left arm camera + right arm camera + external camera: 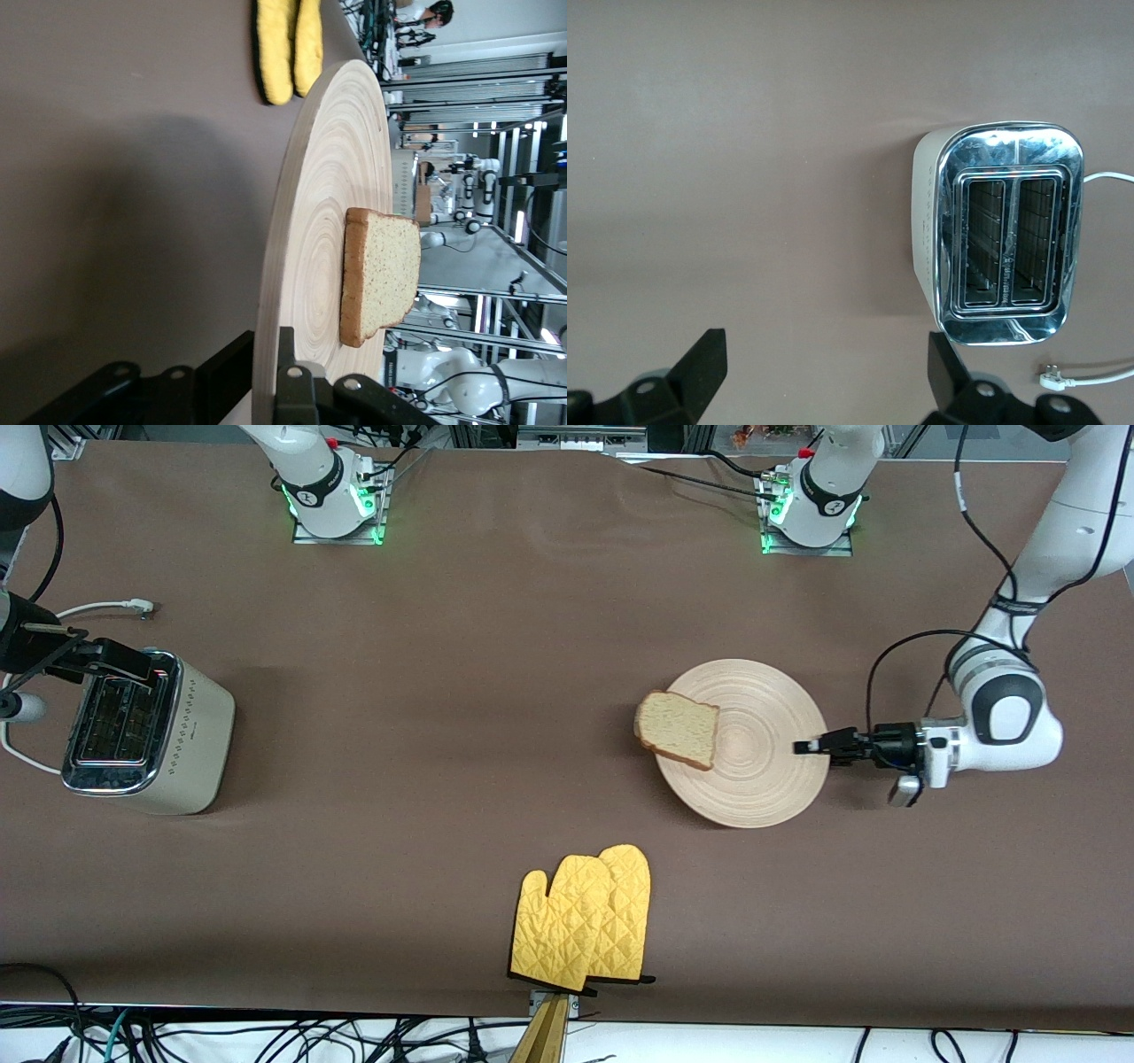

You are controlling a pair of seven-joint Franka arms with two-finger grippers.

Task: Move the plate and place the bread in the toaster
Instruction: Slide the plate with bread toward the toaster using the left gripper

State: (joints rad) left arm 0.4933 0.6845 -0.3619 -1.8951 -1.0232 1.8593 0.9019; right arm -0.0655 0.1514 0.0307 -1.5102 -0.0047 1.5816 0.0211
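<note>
Here the toaster [146, 731] stands at the right arm's end of the bench, right gripper [824, 372] over it, jaws spread. Left gripper [811, 747] pinches the stiff, light-looking plate [762, 779] by its rim. The soft bread [678, 729] overhangs the rim, likely to slide.

My arms [1054, 531] are glossy white with dark grey joint bands and black cables looped alongside. My bases [337, 509], upper frame, glow green, with white housings. My fingers [700, 367] are matte black.
</note>
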